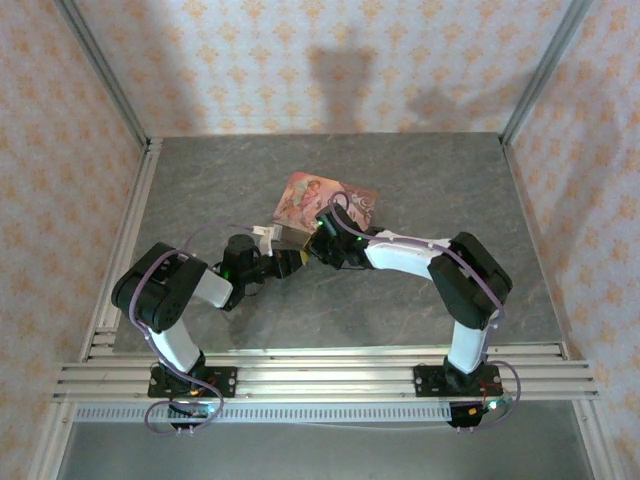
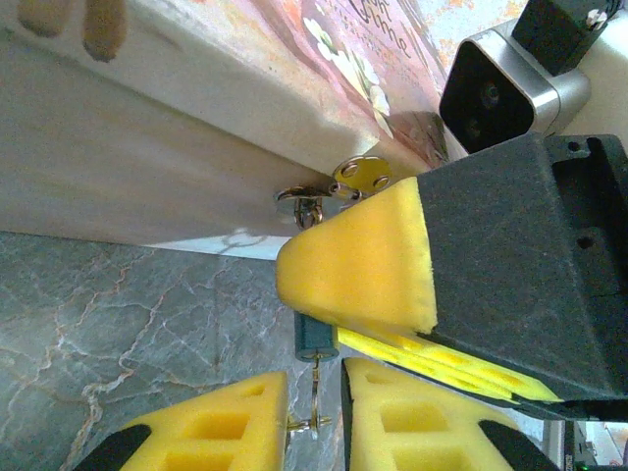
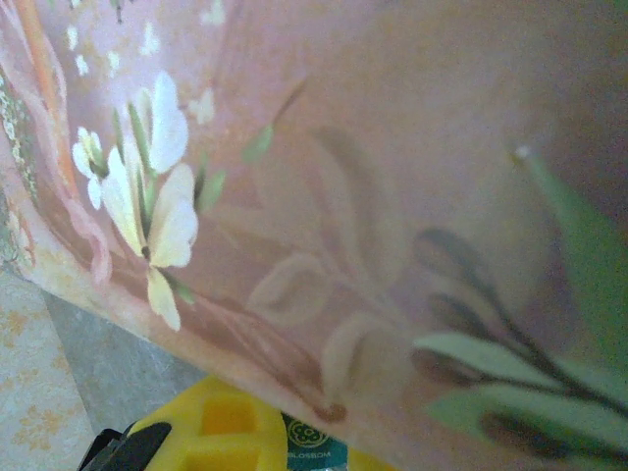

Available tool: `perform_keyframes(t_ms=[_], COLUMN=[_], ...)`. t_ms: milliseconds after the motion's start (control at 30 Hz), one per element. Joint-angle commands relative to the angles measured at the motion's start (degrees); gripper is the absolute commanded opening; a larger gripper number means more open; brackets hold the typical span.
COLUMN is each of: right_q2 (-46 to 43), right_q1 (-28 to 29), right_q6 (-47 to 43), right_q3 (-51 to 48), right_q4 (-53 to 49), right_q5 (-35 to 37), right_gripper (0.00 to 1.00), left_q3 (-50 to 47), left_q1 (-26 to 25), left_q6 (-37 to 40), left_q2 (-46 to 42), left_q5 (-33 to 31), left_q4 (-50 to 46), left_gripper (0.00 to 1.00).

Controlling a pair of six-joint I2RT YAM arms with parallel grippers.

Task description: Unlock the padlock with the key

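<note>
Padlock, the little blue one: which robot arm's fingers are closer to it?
Right. The right fingers are clamped on the padlock, touching it. The left fingers sit just below it in the left wrist view, open around the key that points up at its underside.

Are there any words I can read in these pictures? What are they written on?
"BLOSSOM": small letters under a little round logo, on the blue-green body of the padlock.
Curly writing on the lid of the floral box: cut off at the picture's edge and too blurred to read.
I see no other writing.
</note>
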Motion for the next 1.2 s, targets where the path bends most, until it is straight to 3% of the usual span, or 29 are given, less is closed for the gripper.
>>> perform_keyframes(t_ms=[0,200,433,567,933,1067,1167], right_q2=[-1.2,-1.1,-1.2,-1.1,-0.8,-0.6,-0.5], right_q1=[-0.1,-0.1,0.0,0.0,0.2,0.4,0.5], right_q6=[1.1,1.3,1.9,2.7,4.0,4.5,5.1], right_q3=[-1.0,-1.0,-1.3,-1.7,-2.0,-2.4,-2.7], right_q4=[0.2,0.3,0.9,1.9,3.6,4.2,5.0], right_q5=[-2.0,-2.1,-2.4,-2.6,-3.5,-3.8,-4.0], right_gripper=[0.0,0.0,0.0,0.0,0.0,0.0,0.0], left_q3=[-1.1,-1.9,-0.9,-0.2,0.2,0.8,1.5], left_q1=[0.3,0.3,0.2,-0.4,-1.2,-1.2,-1.2], left_q6=[-0.2,-0.3,-0.9,-1.4,-2.8,-2.5,-2.5], left_q2=[0.5,0.6,0.7,1.4,3.2,2.7,2.7], left_q5=[0.5,0.2,0.5,0.7,0.0,-0.1,-0.2], left_q4=[2.0,2.8,3.2,3.8,6.8,6.2,5.8], left_gripper=[0.22,0.26,0.21,0.13,0.14,0.03,0.13])
